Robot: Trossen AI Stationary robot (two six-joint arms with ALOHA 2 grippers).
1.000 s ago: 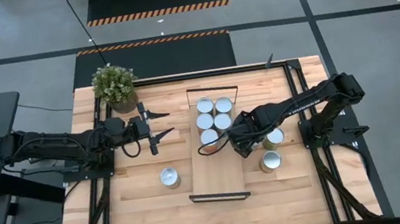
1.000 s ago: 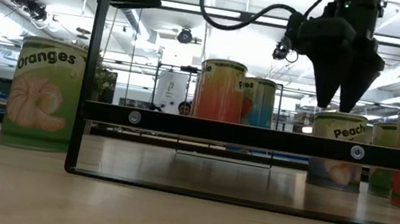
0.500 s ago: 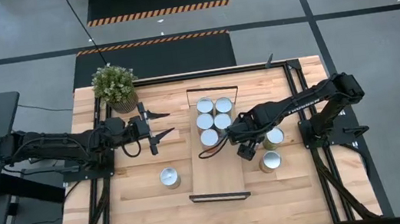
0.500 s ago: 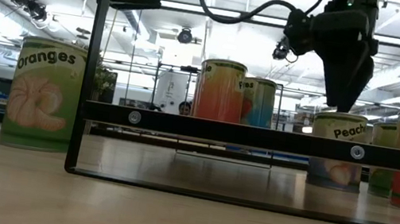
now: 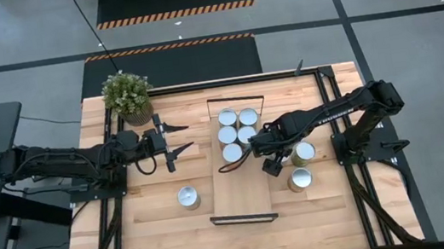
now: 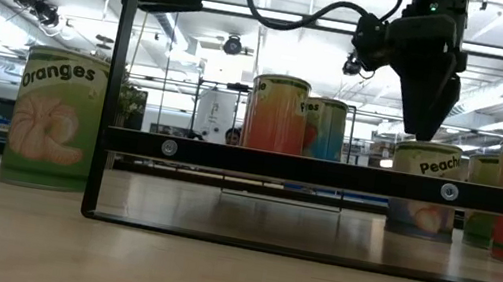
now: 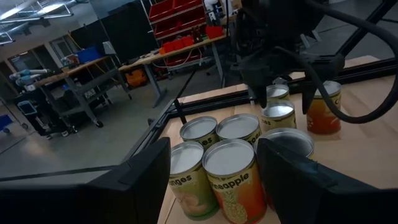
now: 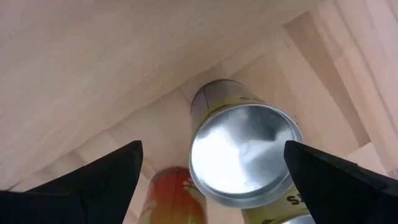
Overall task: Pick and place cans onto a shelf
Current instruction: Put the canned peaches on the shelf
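Your right gripper [image 5: 270, 166] hangs above the table just off the shelf's [image 5: 240, 199] right edge, fingers spread wide and empty. The right wrist view settles it: the silver-topped can [image 8: 244, 157] stands upright between the two fingers [image 8: 93, 180] and below them, long axis vertical, in line with your approach. A straight descent should straddle it. In the low view, the fingers point down just above the Peaches can [image 6: 423, 187], probably the same one.

A second, orange-sided can [image 8: 171, 190] sits just beside it and could catch a finger.

Your left gripper [image 5: 174, 140] waits well apart on the far side of the shelf, fingers open; the right arm is clearly nearer.

From overhead the right arm covers the target can, so only the wrist view shows clearance. Five cans [image 5: 237, 130] already stand on the shelf.
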